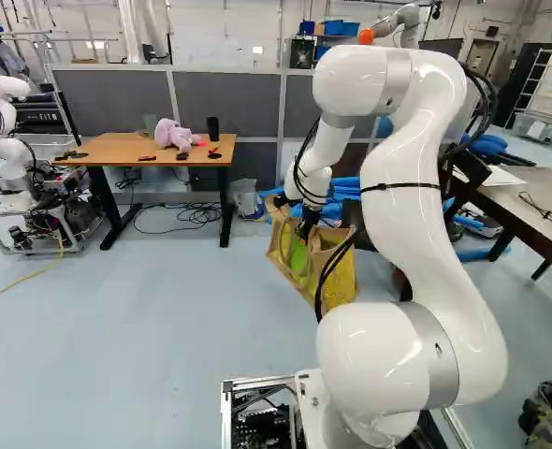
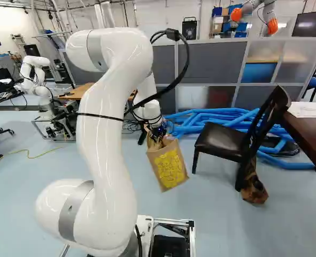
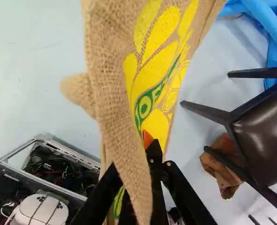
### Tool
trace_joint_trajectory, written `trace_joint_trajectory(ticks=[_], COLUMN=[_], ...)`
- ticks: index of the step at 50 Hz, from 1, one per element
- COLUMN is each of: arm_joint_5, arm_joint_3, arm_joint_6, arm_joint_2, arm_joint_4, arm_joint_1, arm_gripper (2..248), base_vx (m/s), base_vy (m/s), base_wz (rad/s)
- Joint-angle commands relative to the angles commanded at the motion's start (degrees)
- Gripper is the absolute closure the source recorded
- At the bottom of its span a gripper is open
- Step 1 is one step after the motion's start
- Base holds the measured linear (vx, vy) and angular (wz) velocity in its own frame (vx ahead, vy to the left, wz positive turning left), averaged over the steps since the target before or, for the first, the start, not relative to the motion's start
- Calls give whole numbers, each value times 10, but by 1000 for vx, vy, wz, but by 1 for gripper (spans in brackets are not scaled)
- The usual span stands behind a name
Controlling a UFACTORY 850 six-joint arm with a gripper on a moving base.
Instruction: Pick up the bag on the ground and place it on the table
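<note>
My gripper (image 1: pixel 308 223) is ahead of the base in the left base view, at the top of a tan woven bag (image 1: pixel 338 277) with yellow print. The bag (image 2: pixel 170 167) hangs tilted under the gripper (image 2: pixel 157 132) in the right base view; whether its lower edge touches the floor I cannot tell. From the wrist, the gripper (image 3: pixel 150 152) is shut on the bag's upper part, and a strip of the cloth (image 3: pixel 111 103) covers part of the fingers. A brown table (image 1: pixel 184 158) stands farther off, left of the bag in the left base view.
A pink plush toy (image 1: pixel 172 134) and a black cup (image 1: pixel 213 128) stand on the table. A dark chair (image 2: pixel 222 140) is right of the bag, a crumpled brown thing (image 2: pixel 254 187) beside its leg. Blue tubes (image 2: pixel 222 122) lie behind. Another robot (image 1: pixel 5 140) stands left of the table.
</note>
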Motion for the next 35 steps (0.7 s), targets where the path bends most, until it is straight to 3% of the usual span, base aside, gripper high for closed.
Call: trace_joint_trajectory(ticks=[35], arm_joint_5=[-46], arm_joint_3=[23], arm_joint_6=[0], arm_joint_2=[67], arm_joint_4=[0], arm_joint_1=[12], arm_gripper=[229], base_vx=[0], base_vy=[0], base_wz=[0])
